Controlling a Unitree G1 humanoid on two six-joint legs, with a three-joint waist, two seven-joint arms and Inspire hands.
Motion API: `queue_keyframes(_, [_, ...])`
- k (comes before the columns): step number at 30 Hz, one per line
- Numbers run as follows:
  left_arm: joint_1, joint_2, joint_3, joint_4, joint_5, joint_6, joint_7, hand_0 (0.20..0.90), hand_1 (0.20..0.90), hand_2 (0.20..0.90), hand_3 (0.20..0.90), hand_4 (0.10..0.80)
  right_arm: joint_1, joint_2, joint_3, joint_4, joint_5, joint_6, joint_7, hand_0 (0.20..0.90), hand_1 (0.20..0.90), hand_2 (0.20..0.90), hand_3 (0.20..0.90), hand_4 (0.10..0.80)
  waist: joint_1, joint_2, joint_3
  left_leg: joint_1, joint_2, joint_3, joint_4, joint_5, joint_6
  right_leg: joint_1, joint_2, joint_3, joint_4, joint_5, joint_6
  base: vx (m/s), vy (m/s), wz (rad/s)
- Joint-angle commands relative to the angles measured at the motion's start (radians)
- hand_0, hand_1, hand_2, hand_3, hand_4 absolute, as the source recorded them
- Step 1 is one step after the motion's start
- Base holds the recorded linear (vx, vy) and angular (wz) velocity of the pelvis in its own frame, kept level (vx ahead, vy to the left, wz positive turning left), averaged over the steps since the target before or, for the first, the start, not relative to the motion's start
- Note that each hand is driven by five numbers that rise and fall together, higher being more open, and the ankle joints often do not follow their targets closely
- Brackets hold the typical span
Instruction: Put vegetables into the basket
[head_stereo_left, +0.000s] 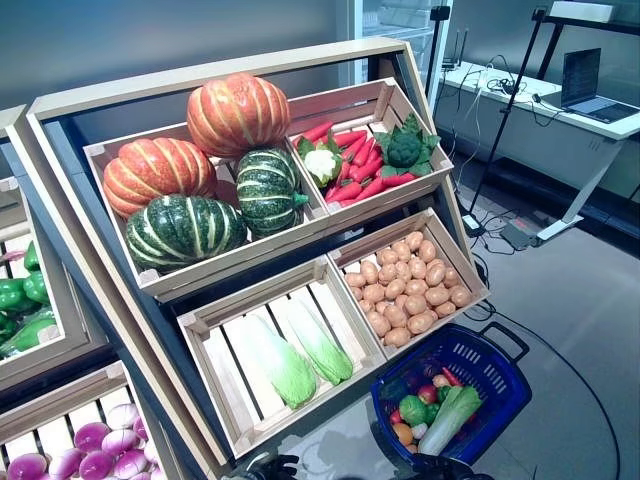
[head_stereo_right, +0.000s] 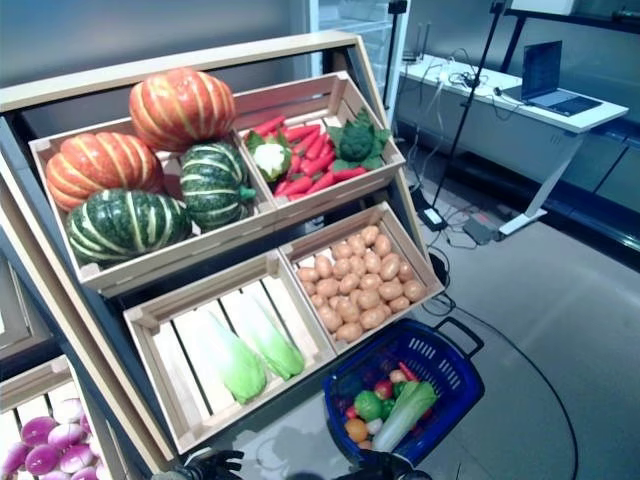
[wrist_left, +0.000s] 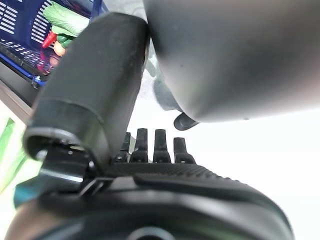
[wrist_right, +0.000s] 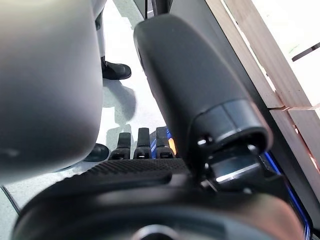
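Note:
The blue plastic basket (head_stereo_left: 505, 375) stands on the floor at the lower right, beside the wooden stand. In it lie a long green-and-white leafy vegetable (head_stereo_left: 450, 415), a green pepper (head_stereo_left: 413, 409), a red round vegetable (head_stereo_left: 428, 393), an orange one (head_stereo_left: 403, 432) and a red chili (head_stereo_left: 450, 377). My left hand (head_stereo_left: 265, 467) is low in front of the stand, to the left of the basket, fingers (wrist_left: 150, 147) straight and empty. My right hand (head_stereo_left: 440, 467) is just in front of the basket's near rim, fingers (wrist_right: 142, 145) straight and empty. The basket also shows in the left wrist view (wrist_left: 15, 30).
The slanted wooden stand (head_stereo_left: 330, 225) with crates of vegetables takes up the left and middle. A white desk (head_stereo_left: 560, 120) with a laptop (head_stereo_left: 585, 85) stands at the back right. Cables and a power brick (head_stereo_left: 515, 235) lie on the grey floor beneath it.

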Motion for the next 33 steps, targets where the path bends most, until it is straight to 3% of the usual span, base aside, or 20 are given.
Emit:
queue_keyframes(1, [-0.071,0.015,0.012,0.068,0.024,0.0,-0.002,0.9,0.9,0.9,0.9,0.8,-0.048,0.012,-0.007,0.022,-0.005,-0.042,-0.018,0.9,0.9,0.9,0.9,0.8,0.02,-0.027,0.047,0.07,0.025,-0.01,0.009,-0.111,-0.024,-0.043,-0.053,-0.032,0.023,0.063,0.006,0.0,0.0,0.0])
queue_keyframes(16, [-0.075,0.012,0.019,0.09,0.062,0.044,0.014,0.9,0.9,0.9,0.9,0.8,-0.05,0.017,0.002,0.029,-0.007,-0.042,-0.016,0.9,0.9,0.9,0.9,0.8,0.02,-0.033,0.042,0.071,0.022,-0.008,0.009,-0.113,-0.02,-0.041,-0.051,-0.032,0.019,0.064,0.005,0.0,0.0,0.0])
queue_keyframes(20, [-0.079,0.011,0.014,0.093,0.073,0.04,0.016,0.9,0.9,0.9,0.9,0.8,-0.052,0.019,0.002,0.031,-0.008,-0.043,-0.017,0.9,0.9,0.9,0.9,0.8,0.02,-0.033,0.041,0.07,0.021,-0.009,0.009,-0.112,-0.02,-0.04,-0.05,-0.033,0.017,0.066,0.006,0.0,0.0,0.0])
queue_keyframes(23, [-0.082,0.017,-0.002,0.085,0.092,-0.015,-0.006,0.9,0.9,0.9,0.9,0.8,-0.054,0.014,0.007,0.023,-0.006,-0.034,-0.013,0.9,0.9,0.9,0.9,0.8,0.017,-0.032,0.042,0.071,0.021,-0.007,0.009,-0.112,-0.022,-0.042,-0.048,-0.031,0.018,0.067,0.006,0.0,0.0,0.0])
queue_keyframes(27, [-0.103,0.041,-0.007,-0.029,0.035,-0.081,-0.064,0.9,0.9,0.9,0.9,0.8,-0.045,0.003,0.013,-0.003,-0.001,-0.015,-0.012,0.9,0.9,0.9,0.9,0.8,0.012,-0.028,0.045,0.07,0.02,-0.006,0.009,-0.113,-0.024,-0.043,-0.044,-0.023,0.016,0.068,0.007,0.0,0.0,0.0])
queue_keyframes(29, [-0.114,0.075,-0.026,-0.159,0.048,-0.08,-0.082,0.9,0.9,0.9,0.9,0.8,-0.036,-0.008,0.015,-0.034,0.003,0.006,-0.017,0.9,0.9,0.9,0.9,0.8,0.01,-0.023,0.048,0.065,0.02,-0.007,0.009,-0.111,-0.024,-0.048,-0.043,-0.021,0.014,0.072,0.009,-0.039,-0.008,0.0])
queue_keyframes(31, [-0.127,0.155,-0.064,-0.372,0.061,-0.045,-0.105,0.9,0.9,0.9,0.9,0.8,-0.028,-0.031,0.018,-0.065,0.015,0.023,-0.021,0.9,0.9,0.9,0.9,0.8,0.013,-0.013,0.055,0.056,0.022,-0.008,0.009,-0.106,-0.025,-0.057,-0.043,-0.023,0.016,0.075,0.009,-0.066,-0.006,0.0])
queue_keyframes(33, [-0.14,0.199,-0.078,-0.453,0.071,-0.014,-0.108,0.9,0.9,0.9,0.9,0.8,-0.023,-0.04,0.018,-0.065,0.018,0.016,-0.018,0.9,0.9,0.9,0.9,0.8,0.015,-0.008,0.057,0.051,0.023,-0.01,0.009,-0.103,-0.025,-0.059,-0.044,-0.027,0.014,0.078,0.01,-0.026,-0.003,0.0])
